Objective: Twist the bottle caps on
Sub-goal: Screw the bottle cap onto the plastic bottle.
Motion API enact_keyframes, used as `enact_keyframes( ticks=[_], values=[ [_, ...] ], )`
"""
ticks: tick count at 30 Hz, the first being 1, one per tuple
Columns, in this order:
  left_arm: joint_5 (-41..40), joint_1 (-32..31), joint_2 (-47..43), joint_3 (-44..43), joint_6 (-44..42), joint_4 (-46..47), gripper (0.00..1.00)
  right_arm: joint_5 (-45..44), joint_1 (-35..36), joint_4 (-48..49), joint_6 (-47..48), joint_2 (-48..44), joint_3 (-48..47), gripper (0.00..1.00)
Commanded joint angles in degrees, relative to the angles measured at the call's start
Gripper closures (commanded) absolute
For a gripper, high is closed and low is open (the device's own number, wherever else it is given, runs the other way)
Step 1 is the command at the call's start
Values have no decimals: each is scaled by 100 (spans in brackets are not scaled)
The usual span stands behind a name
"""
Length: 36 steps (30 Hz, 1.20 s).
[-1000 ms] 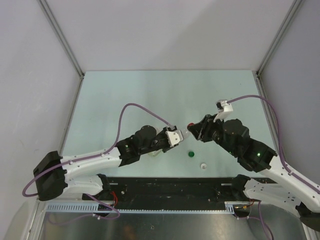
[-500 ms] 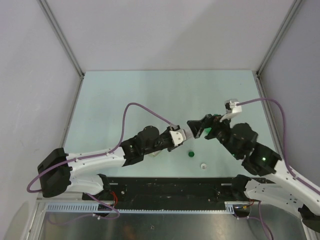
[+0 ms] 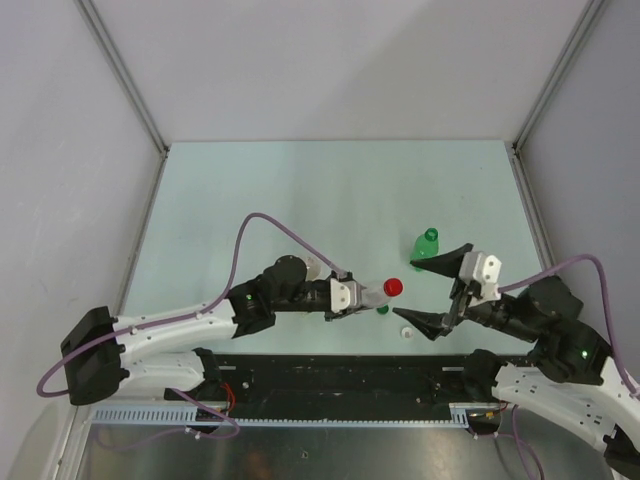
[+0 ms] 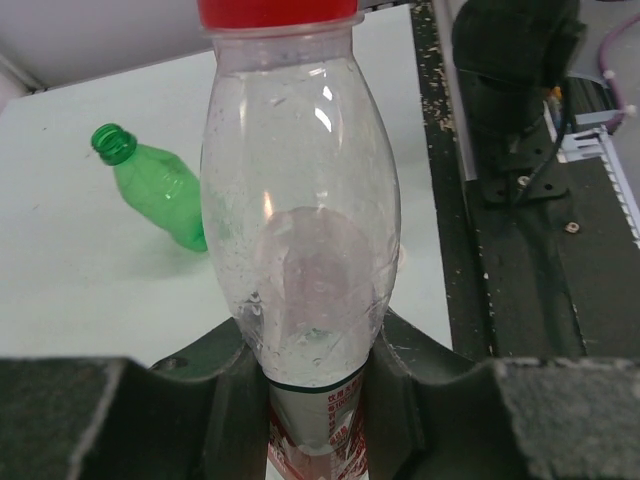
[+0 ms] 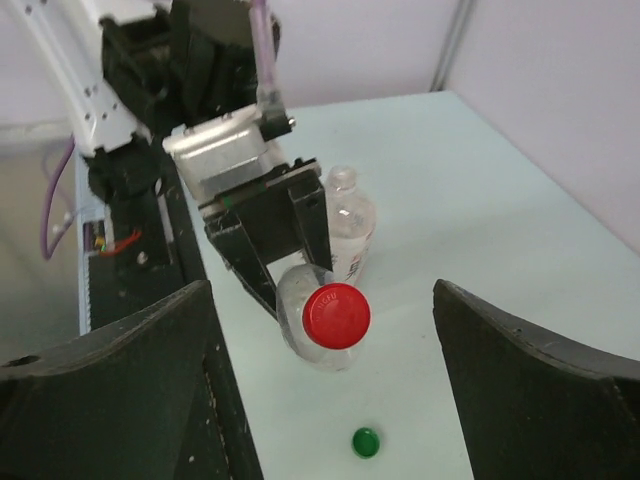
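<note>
Pale green table [image 3: 300,190], enclosed by grey walls. A small clear bottle [image 4: 300,220], already bearing the red cap [image 5: 336,315], is pinched at its lower body by the left gripper [image 4: 315,365]. Its long axis is laid toward the right gripper [image 3: 435,290], whose fingers are spread wide and hold nothing. The green cap [image 3: 383,309] and white cap [image 3: 407,331] lie loose on the table, the white one just beside the right gripper's near finger. The green bottle [image 3: 427,243] stands uncapped by its far finger. The free right arm is judged better placed to fetch a cap.

Pale green table [image 3: 300,190], plain grey walls [image 3: 330,70]
</note>
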State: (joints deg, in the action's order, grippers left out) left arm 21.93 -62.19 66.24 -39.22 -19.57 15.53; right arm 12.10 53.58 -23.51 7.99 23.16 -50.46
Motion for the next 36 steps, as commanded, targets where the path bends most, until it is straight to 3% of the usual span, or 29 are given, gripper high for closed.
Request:
enact_keyframes(
  ticks=[1,4,9,16,26,36],
  values=[
    [612,-3,-225,-82,-243,-250,86,690,21,-306,695,457,-52,7],
    [633,-7,-242,-88,-249,-287,86,767,21,-392,786,666,-48,14],
    [644,-4,-207,-107,-236,-309,87,791,21,-447,789,692,-47,35],
    [646,-3,-205,-147,-187,-306,87,649,33,-606,695,612,-52,41],
    [583,-4,-215,-194,-137,-293,89,647,47,-657,644,720,-52,73],
    [549,-3,-279,-160,-133,-279,89,351,53,-717,523,809,-53,60]
  ],
)
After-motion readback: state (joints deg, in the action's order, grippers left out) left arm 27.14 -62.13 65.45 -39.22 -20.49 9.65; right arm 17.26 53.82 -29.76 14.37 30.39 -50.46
